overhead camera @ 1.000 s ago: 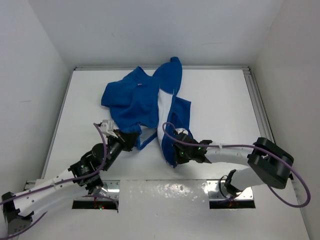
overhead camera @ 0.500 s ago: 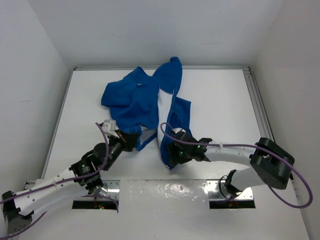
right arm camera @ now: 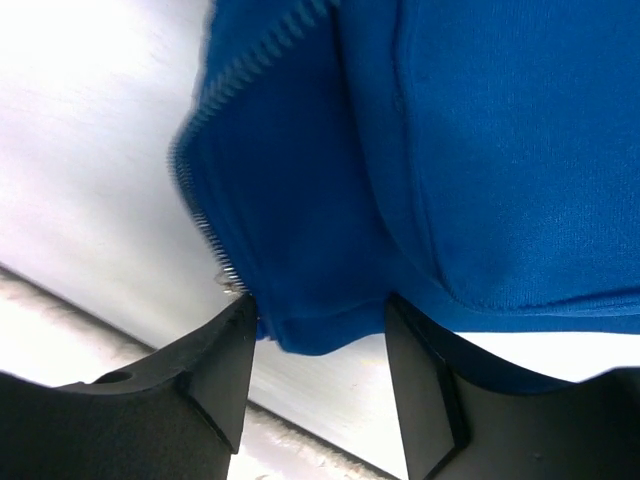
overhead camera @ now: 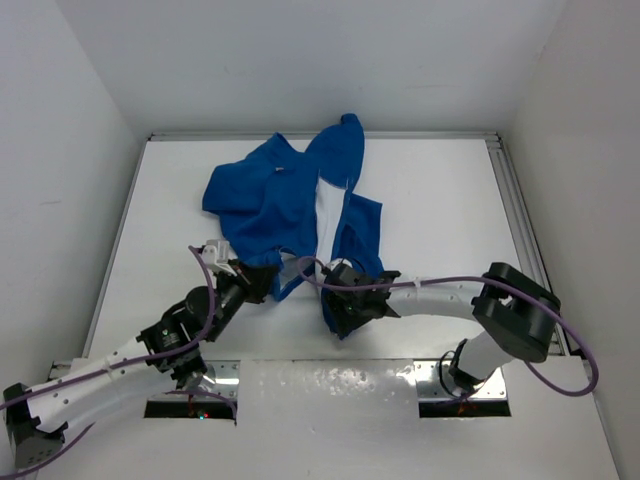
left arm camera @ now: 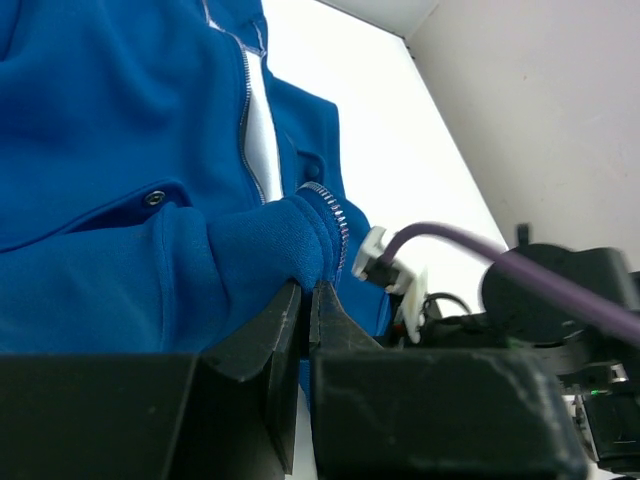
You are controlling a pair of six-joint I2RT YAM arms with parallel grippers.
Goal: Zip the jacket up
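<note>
The jacket (overhead camera: 290, 200) lies bunched on the middle of the bench (overhead camera: 430, 200), its front open and its two front edges apart at the near hem. Nothing holds the fleece down, so a hard tug from either arm could drag the whole garment instead of drawing the edges together.

The left pincer (left arm camera: 308, 290) is pressed together on a fold of hem just beside the zipper (left arm camera: 335, 215). Such a thin bite of soft cloth may slip out under load. The right pincer (right arm camera: 320, 320) stands spread astride the other front corner and grips nothing. If it closes on fleece rather than on the zipper's end, the two tracks will likely not line up, and the teeth could snag cloth.

A second ago the right pincer was shut on that hem. Since then it has let go and shifted left with its arm, and the corner of the flap has moved a little leftward. The left arm has not moved.
</note>
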